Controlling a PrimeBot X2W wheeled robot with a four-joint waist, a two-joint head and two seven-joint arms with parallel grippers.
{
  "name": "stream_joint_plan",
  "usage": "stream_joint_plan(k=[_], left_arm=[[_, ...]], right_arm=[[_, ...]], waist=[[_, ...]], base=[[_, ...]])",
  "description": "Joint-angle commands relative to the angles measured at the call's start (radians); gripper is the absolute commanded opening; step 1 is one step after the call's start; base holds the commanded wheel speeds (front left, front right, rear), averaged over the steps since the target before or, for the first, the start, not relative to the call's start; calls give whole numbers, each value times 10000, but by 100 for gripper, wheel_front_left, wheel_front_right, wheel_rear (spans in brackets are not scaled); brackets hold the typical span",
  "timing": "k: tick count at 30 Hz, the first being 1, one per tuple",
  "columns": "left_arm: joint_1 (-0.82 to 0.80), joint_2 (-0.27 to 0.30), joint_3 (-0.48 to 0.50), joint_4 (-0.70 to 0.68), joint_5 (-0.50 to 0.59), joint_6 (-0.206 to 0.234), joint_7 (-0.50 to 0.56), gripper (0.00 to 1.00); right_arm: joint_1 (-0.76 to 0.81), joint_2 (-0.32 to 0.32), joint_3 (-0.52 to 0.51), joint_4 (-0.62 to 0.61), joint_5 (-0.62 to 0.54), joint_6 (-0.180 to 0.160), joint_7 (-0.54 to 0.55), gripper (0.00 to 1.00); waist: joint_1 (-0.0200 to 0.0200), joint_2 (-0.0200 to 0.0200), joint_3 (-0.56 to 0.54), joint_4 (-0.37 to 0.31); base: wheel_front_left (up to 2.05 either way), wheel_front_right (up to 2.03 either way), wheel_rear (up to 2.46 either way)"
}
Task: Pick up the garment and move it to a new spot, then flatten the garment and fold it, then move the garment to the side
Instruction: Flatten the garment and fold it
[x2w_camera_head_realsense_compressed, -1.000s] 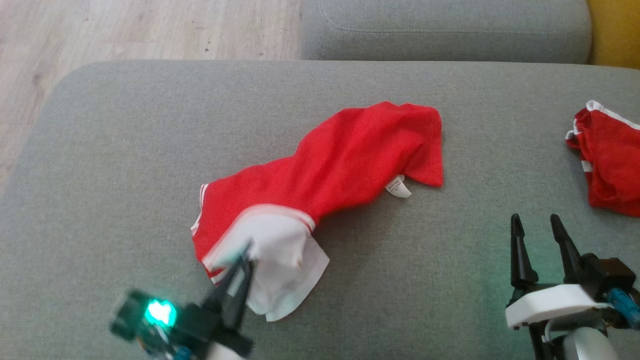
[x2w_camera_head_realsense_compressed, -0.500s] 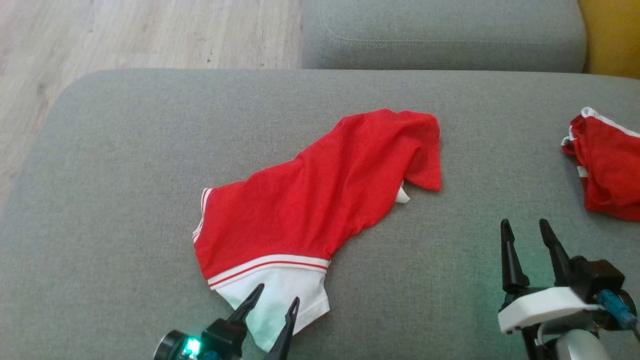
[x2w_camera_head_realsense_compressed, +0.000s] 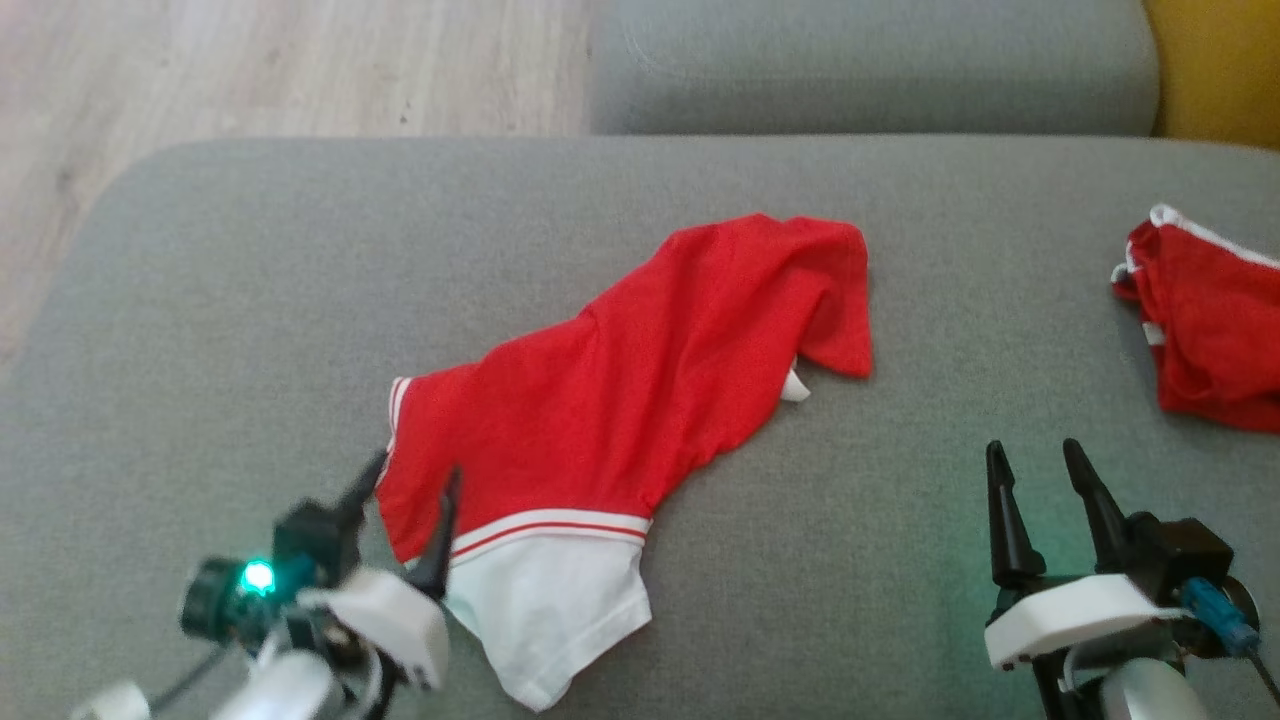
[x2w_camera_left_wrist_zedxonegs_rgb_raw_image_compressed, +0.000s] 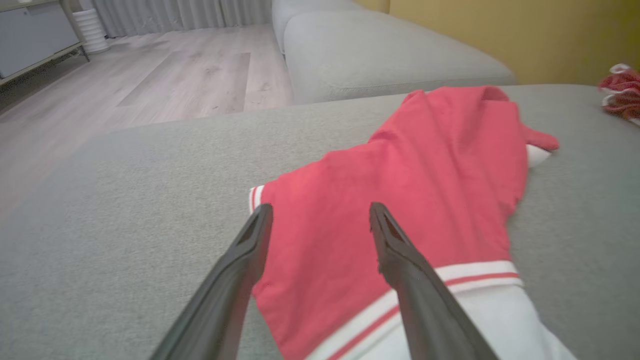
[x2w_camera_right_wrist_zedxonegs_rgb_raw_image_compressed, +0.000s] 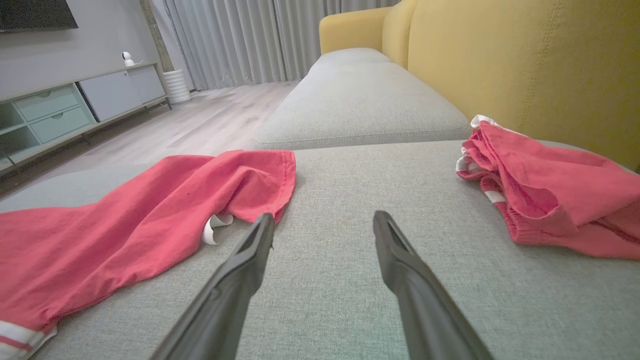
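A red garment (x2w_camera_head_realsense_compressed: 640, 380) with a white, red-striped band (x2w_camera_head_realsense_compressed: 550, 610) lies stretched diagonally on the grey sofa cushion (x2w_camera_head_realsense_compressed: 220, 330). My left gripper (x2w_camera_head_realsense_compressed: 415, 470) is open over its near-left corner, one finger on each side of the red edge and nothing between them. In the left wrist view the open left gripper (x2w_camera_left_wrist_zedxonegs_rgb_raw_image_compressed: 320, 207) hovers just above the garment (x2w_camera_left_wrist_zedxonegs_rgb_raw_image_compressed: 425, 175). My right gripper (x2w_camera_head_realsense_compressed: 1033, 450) is open over bare cushion, to the right of the garment. The right wrist view shows that gripper (x2w_camera_right_wrist_zedxonegs_rgb_raw_image_compressed: 324, 216) apart from the garment (x2w_camera_right_wrist_zedxonegs_rgb_raw_image_compressed: 150, 210).
A second red garment (x2w_camera_head_realsense_compressed: 1210, 320) lies crumpled at the cushion's far right, in front of the yellow backrest (x2w_camera_right_wrist_zedxonegs_rgb_raw_image_compressed: 525, 65). Another grey cushion (x2w_camera_head_realsense_compressed: 870, 60) adjoins at the back. Wooden floor (x2w_camera_head_realsense_compressed: 250, 60) lies beyond the cushion's left and far edges.
My left gripper was shut on the white band, pulled it flat toward the front, let go and opened, then shifted left to the red corner. The right gripper stayed open.
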Motion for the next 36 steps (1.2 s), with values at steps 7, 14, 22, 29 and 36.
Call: stream_joint_plan(k=[7,14,22,29,36], left_arm=[[-2130,-394,650,1843,-237,-255,345,100],[-3153,-969,588,3469,-411,-697,495,100],[-3672,-1209,362,4513,-386,-1042,597,0],[-4462,-871,423,4838,-7,-1008,63,0],[-6162,-143,556,4886,523,-1126,-86,0]], right_arm=[[-690,-56,307,-683,-254,65,128,100],[-1051,-56,367,-894,-382,65,208,100],[-1200,-56,399,-865,-376,65,184,100],[-1357,-56,473,-856,-284,65,127,100],[-1584,-56,545,-772,-200,65,12,100]], waist=[[0,0,959,-305],[0,0,1623,-504],[0,0,1831,-649],[0,0,1897,-950],[0,0,2189,-1553]], base=[[0,0,0],[0,0,0],[0,0,0],[0,0,0],[0,0,0]])
